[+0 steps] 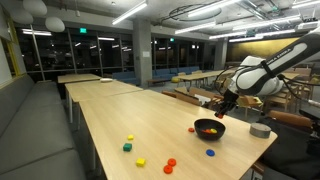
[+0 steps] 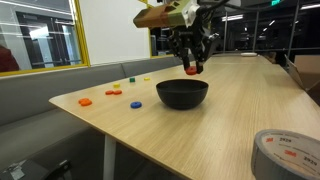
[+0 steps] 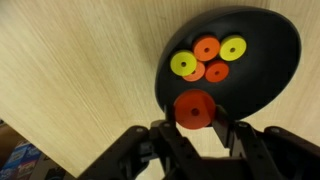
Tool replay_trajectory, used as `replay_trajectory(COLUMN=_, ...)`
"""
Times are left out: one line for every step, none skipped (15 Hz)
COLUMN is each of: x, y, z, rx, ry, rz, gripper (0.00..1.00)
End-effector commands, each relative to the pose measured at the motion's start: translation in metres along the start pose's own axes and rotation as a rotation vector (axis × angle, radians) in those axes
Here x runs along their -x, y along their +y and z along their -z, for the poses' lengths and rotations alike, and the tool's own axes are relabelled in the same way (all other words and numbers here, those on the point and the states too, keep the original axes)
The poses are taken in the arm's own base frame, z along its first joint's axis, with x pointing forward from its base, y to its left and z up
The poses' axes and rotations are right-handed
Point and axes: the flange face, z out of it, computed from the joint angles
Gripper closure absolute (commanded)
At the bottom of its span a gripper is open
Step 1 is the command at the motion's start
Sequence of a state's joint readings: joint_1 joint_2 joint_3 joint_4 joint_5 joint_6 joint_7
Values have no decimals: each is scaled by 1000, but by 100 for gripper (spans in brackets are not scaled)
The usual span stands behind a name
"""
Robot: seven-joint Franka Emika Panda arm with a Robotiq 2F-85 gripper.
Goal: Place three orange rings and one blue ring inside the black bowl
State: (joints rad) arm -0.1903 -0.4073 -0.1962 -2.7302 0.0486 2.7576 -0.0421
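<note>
My gripper (image 3: 197,122) is shut on an orange ring (image 3: 194,106) and holds it over the near rim of the black bowl (image 3: 268,60). In both exterior views the gripper (image 1: 222,110) (image 2: 192,66) hangs just above the bowl (image 1: 209,134) (image 2: 182,98). Inside the bowl lie orange rings (image 3: 207,47) and two yellow rings (image 3: 183,65). The blue ring (image 1: 210,153) (image 2: 135,103) lies on the table beside the bowl. Two more orange rings (image 1: 170,164) (image 2: 85,101) lie further off near the table edge.
Yellow blocks (image 1: 130,137) and a green block (image 1: 127,147) lie on the wooden table beyond the rings. A grey tape roll (image 2: 285,155) (image 1: 260,130) sits near the table's corner. Other tables and benches stand behind.
</note>
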Motion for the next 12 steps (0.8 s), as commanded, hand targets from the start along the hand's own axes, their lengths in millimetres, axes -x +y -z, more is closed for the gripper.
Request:
replay_trajectory(x=1, y=-12, z=1, rx=-83, ry=31, rz=-46, gripper=78)
replay_trajectory(x=2, y=-15, z=-1, rx=-96, ry=26, rz=-56, gripper=78)
replay_trajectory(x=3, y=-16, z=-3, rx=-106, ry=20, rz=-62, gripper=78)
replay_trajectory(x=3, y=-17, z=-5, rx=-113, ry=12, rz=-71, gripper=41)
replay_trajectory(x=4, y=-17, z=-7, rx=-118, ry=7, rz=-80, gripper=32)
replay_trajectory(x=6, y=-16, z=-9, rx=-121, ry=-1, rz=-86, gripper=25)
replay_trajectory(x=7, y=-16, z=-10, rx=-121, ry=-6, rz=-91, gripper=18)
replay_trajectory(x=8, y=-15, z=-13, rx=-112, ry=-18, rz=-91, gripper=9)
replay_trajectory(x=9, y=-16, z=-16, rx=-101, ry=-37, rz=-85, gripper=3)
replay_trajectory(x=11, y=-19, z=-18, rx=-95, ry=-66, rz=-70, gripper=0)
replay_trajectory(x=13, y=-23, z=-20, rx=-94, ry=-86, rz=-58, gripper=0)
replay_trajectory(x=17, y=-29, z=-19, rx=-90, ry=-117, rz=-41, gripper=0)
